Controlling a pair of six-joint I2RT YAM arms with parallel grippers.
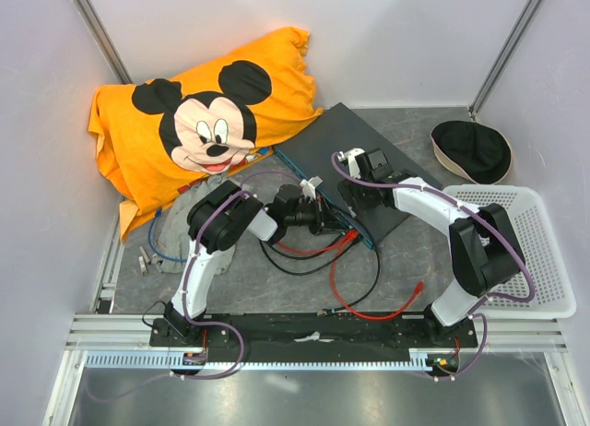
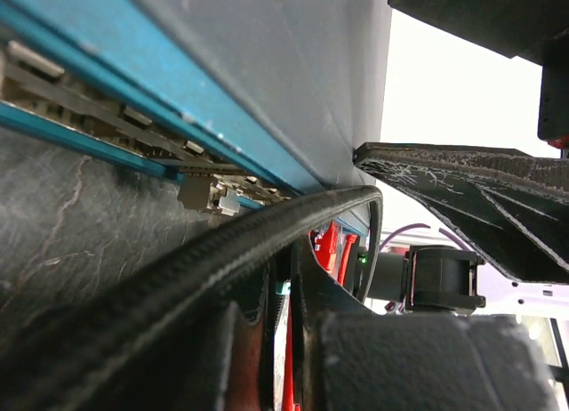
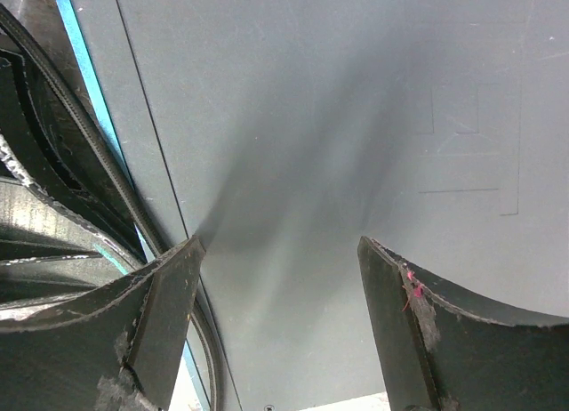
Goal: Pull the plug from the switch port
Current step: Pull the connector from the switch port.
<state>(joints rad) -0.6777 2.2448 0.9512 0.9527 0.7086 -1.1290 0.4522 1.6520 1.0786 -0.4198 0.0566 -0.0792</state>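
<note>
Switch (image 1: pixel 336 136): dark grey flat box, lying askew on the tabletop (image 1: pixel 410 260) at centre rear, between pillow (image 1: pixel 203 122) and cap (image 1: pixel 470 149).
Teal face (image 2: pixel 71 42): long narrow side of the switch, turned toward the left arm. Only the left wrist view shows its row of sockets close up.
Plug (image 2: pixel 206 194): pale, seated in the socket row. Seen in the left wrist view alone, too small to find from above.
Left hand (image 1: pixel 327 218): at the teal face, fingers drawn fully together. What, if anything, is pinched cannot be told. The left wrist view shows red bits past the fingers, kind unclear.
Right hand (image 3: pixel 280 244): fingers spread wide, nothing between them, pointed down at the switch's flat top. The right wrist view shows bare grey metal in the gap. The left wrist view shows one finger (image 2: pixel 462 193) with its tip touching the top near the teal edge.
Red cable (image 1: pixel 355 314): loops on the tabletop in front of the switch, up toward the teal face. Its full run shows in the top view only.
Black cable (image 1: pixel 295 271): loops beside the red one.
Basket (image 1: pixel 544 260): white mesh, right of the right arm. Top view only.
Pillow: orange, cartoon mouse print, rear left.
Cap: black, round, rear right, apart from the switch.
</note>
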